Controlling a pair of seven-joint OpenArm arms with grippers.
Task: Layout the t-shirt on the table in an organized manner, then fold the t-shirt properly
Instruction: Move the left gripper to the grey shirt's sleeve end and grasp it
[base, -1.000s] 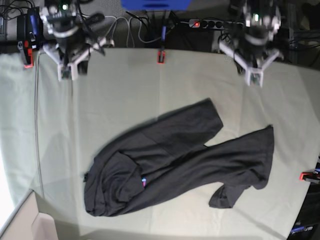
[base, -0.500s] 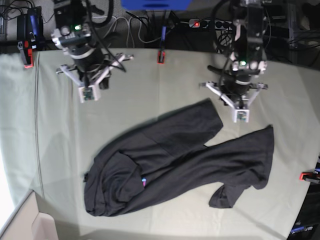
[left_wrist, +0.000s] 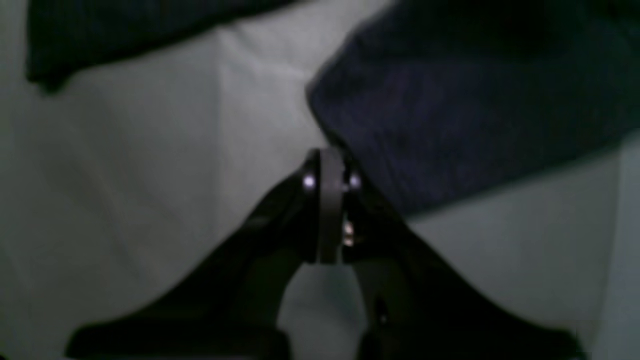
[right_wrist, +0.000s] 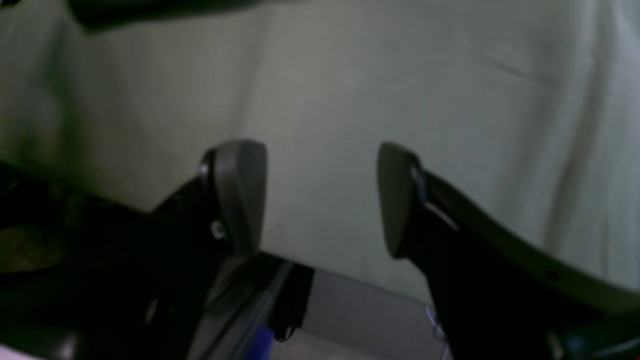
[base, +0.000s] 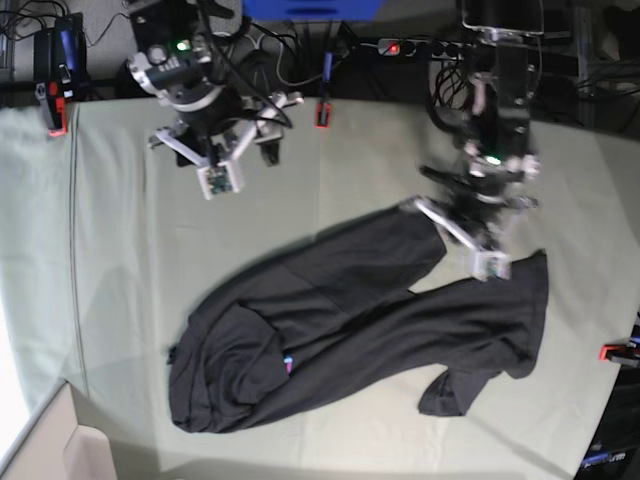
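Lying crumpled across the frame's centre and lower half on the table (base: 120, 300), the t-shirt (base: 340, 330), left gripper (base: 492, 266) fingers together beside its upper edge, right gripper (base: 219, 180) fingers apart, upper left.

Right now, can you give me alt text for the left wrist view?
The shut left gripper hangs over the pale table, its tips at the edge of the dark t-shirt. More dark fabric crosses the upper left corner.

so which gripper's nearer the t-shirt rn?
Left. The left gripper is right at the t-shirt, fingers shut by its edge. The right gripper hangs open over bare table, well clear.
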